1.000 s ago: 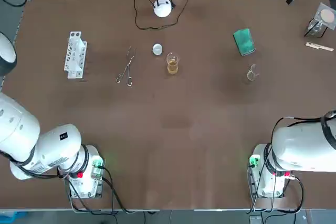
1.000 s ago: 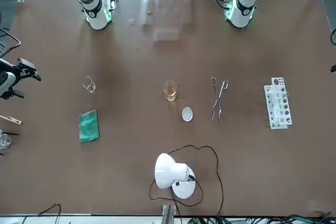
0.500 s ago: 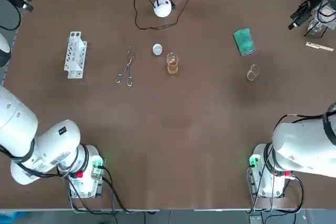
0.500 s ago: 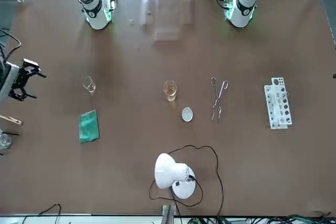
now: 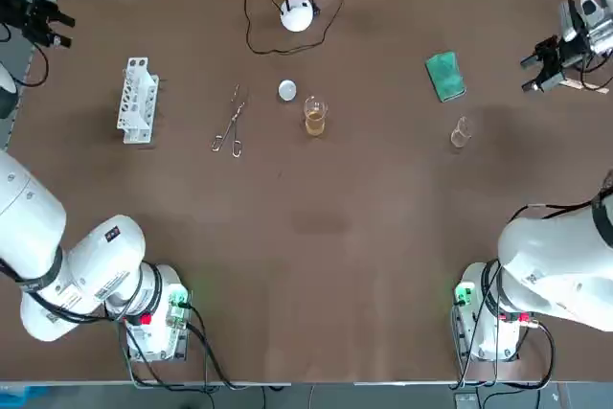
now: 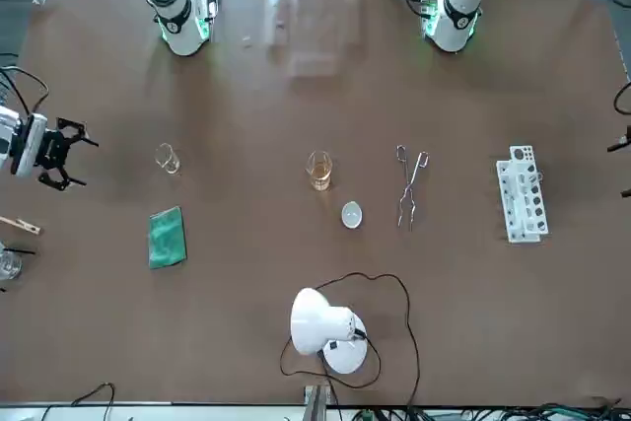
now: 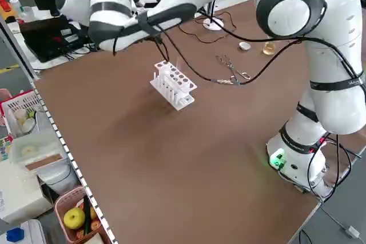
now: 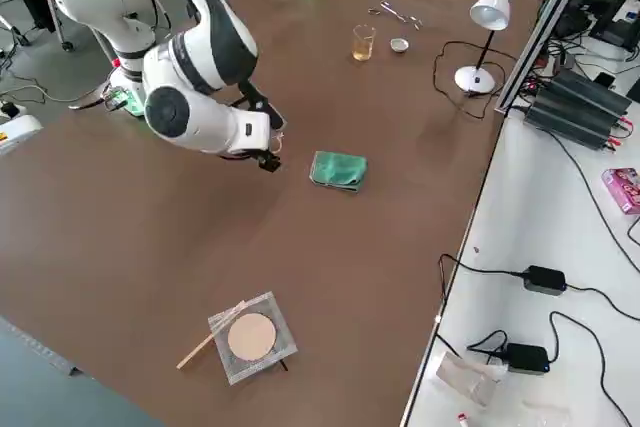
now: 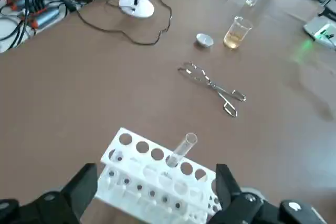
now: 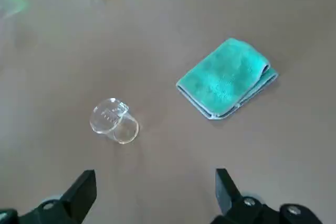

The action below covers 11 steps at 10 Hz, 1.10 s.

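My left gripper (image 5: 46, 24) hangs open and empty above the table's far left corner; in its wrist view the left gripper (image 9: 155, 171) looks down on a white test tube rack (image 9: 157, 174) with one tube leaning in it. The rack (image 5: 137, 100) stands left of metal tongs (image 5: 230, 120). Over the right edge my right gripper (image 5: 539, 60) is open and holds nothing; the right gripper (image 10: 153, 177) faces a small empty beaker (image 10: 114, 120) and a folded green cloth (image 10: 227, 77). A beaker of yellow liquid (image 5: 314, 116) stands mid-table beside a small white dish (image 5: 287, 91).
A white desk lamp (image 5: 297, 14) with a looping black cord stands at the far middle. A wooden stick (image 5: 582, 86) and a mesh pad with a round disc (image 8: 250, 337) lie at the far right edge. Cables crowd the far edge.
Both grippers have come in from the far edge toward the robot's side: the right one down along the right edge near the cloth, the left one toward the rack.
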Available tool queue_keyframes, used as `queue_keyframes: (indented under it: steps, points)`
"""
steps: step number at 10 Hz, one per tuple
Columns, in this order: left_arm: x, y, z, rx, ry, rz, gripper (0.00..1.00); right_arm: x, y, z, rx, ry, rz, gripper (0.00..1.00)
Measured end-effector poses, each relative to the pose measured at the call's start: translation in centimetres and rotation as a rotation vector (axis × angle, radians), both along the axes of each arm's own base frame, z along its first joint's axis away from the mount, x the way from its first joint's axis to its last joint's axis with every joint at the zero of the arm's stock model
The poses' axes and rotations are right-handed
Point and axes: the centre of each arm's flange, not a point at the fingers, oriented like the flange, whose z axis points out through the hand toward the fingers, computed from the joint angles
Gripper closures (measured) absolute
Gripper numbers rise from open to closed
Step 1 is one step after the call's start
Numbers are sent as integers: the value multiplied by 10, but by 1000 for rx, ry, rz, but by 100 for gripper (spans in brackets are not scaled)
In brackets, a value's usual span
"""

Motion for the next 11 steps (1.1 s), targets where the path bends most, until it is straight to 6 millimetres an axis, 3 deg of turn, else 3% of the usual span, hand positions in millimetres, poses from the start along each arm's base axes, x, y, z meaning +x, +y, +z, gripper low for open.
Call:
queue_keyframes:
  steps: [3, 4, 6, 8, 11]
  points:
    - [-11, 5, -61, -166, -84, -97, 0, -30, -10, -77, 138, -100, 66, 0]
    - [-14, 5, -83, -207, -107, -123, 0, -33, -8, -91, 158, -135, 106, 0]
    - [-15, 0, -121, -255, -141, -160, 1, -32, -2, -97, 171, -200, 184, 0]
    - [-12, -5, -134, -296, -162, -149, 4, -40, 7, -110, 198, -232, 238, 0]
    - [-5, -24, -175, -376, -252, -177, 13, -60, 24, -164, 290, -255, 244, 0]
